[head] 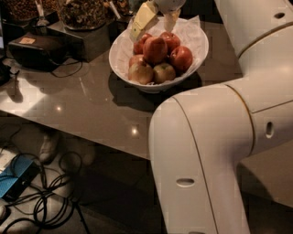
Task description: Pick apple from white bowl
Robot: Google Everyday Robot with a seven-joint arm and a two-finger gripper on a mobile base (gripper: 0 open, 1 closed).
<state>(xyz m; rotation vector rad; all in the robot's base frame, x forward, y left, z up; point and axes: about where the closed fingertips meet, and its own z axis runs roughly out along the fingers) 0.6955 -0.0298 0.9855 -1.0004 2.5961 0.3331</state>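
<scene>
The white bowl (120, 51) stands on the grey counter, lined with crinkled white paper and holding several apples. The apple (154, 49), deep red and the largest, lies on top of the pile near the bowl's middle. Two more red apples sit to its right and behind it, and paler ones lie at the front. My gripper (156, 22) hangs at the top of the view, just above the back of the pile. It is open, one pale yellow finger (143, 19) to the left and the other to the right, with nothing between them.
My bulky white arm (215, 151) fills the right and lower part of the view. A black box (39, 48) with a cord and jars of dry goods (82, 13) stand at the counter's back left. Cables and a blue device (16, 178) lie on the floor below the front edge.
</scene>
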